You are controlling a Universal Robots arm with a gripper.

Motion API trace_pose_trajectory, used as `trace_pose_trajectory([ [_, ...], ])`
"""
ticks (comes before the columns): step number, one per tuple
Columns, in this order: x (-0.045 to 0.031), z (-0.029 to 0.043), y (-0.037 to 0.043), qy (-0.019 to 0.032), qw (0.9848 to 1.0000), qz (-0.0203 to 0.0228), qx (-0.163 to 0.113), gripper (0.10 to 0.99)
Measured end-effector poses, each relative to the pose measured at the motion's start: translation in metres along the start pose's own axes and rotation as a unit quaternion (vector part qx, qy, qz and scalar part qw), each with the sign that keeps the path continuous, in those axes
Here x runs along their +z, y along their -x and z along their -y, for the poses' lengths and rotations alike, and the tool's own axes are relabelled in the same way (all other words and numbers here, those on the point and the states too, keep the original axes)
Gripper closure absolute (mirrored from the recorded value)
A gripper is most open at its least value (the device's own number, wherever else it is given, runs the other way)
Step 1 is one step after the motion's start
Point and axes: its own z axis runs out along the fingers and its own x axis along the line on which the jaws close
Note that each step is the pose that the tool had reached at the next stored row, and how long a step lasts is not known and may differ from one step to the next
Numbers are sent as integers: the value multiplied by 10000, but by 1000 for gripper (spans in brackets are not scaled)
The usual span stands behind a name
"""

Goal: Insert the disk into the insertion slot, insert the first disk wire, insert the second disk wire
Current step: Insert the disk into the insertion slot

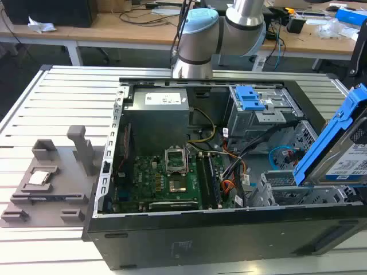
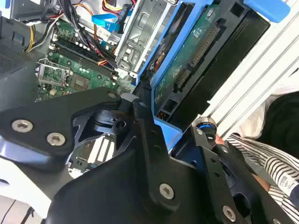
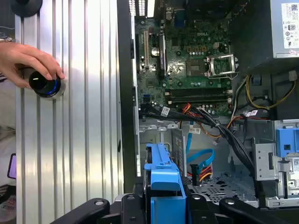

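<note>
My gripper (image 3: 163,201) is shut on the disk (image 3: 162,179), which it grips by the sides of its bright blue carrier. In the exterior view the disk (image 1: 339,150) hangs tilted, one end up, above the right end of the open computer case. The second wrist view shows its green circuit-board underside (image 2: 194,58) with black fingers (image 2: 142,116) clamped on the carrier. The insertion slot (image 1: 285,188), a silver perforated cage, lies just below and to the exterior view's left of the disk, and its perforated floor (image 3: 219,185) is beside the carrier. A blue flat cable (image 3: 200,157) and orange-red wires (image 3: 203,175) lie loose at the cage.
A taller grey bay with a blue latch (image 1: 253,102) stands behind the cage. The motherboard (image 1: 166,177) and the power supply (image 1: 159,103) occupy the case's left part. A person's hand (image 3: 25,60) holds a black knob on the ribbed table (image 3: 88,116). Grey fixtures (image 1: 51,177) sit outside the case.
</note>
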Motion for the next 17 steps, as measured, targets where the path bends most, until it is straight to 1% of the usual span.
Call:
trace_pose_trajectory([
  [2,9,0,0,0,10000,0,0,718],
  [5,54,2,0,0,10000,0,0,718],
  [17,157,6,1,0,10000,0,0,718],
])
